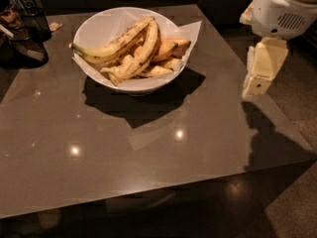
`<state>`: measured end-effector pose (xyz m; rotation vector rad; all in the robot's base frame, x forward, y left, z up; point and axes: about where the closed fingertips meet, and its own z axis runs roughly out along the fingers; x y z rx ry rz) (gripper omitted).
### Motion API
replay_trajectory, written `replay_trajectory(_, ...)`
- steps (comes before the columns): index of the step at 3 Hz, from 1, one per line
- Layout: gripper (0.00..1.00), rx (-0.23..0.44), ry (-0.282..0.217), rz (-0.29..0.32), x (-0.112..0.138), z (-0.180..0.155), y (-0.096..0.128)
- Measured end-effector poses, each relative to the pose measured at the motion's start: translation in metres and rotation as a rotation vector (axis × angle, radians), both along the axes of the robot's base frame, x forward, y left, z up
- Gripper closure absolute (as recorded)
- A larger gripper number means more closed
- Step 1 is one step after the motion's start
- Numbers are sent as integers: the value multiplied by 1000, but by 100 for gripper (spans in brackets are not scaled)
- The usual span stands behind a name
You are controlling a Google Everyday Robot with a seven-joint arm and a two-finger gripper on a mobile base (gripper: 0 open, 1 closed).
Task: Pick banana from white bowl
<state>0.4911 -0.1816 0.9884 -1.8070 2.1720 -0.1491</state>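
The white bowl [94,28] stands at the back of the brown table, lined with white paper whose corners stick out over the rim. The banana [147,47], long, strongly curved and pale yellow with brown speckles, lies across the pile in the bowl. A straighter speckled banana with a greenish stem [106,48] lies just left of it, and short orange-tinted bananas [166,48] lie to its right. My gripper [258,81] hangs at the end of the cream arm high above the table, just inside its right edge, well right of the bowl and apart from it.
The robot's white body [285,6] is at the top right. Dark objects [25,38] stand at the table's back left corner. The table's front edge [148,192] and right edge drop to a speckled floor [297,108].
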Motion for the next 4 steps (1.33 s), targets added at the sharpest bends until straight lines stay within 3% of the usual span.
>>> replay_trajectory(1,0,-29,-10,94,25,0,33)
replay_trajectory(2,0,-24,-22,94,27,1,35)
replay_trajectory(3,0,-91,-62,165,29,5,45)
replay_trajectory(4,0,-171,-73,292,34,-3,69)
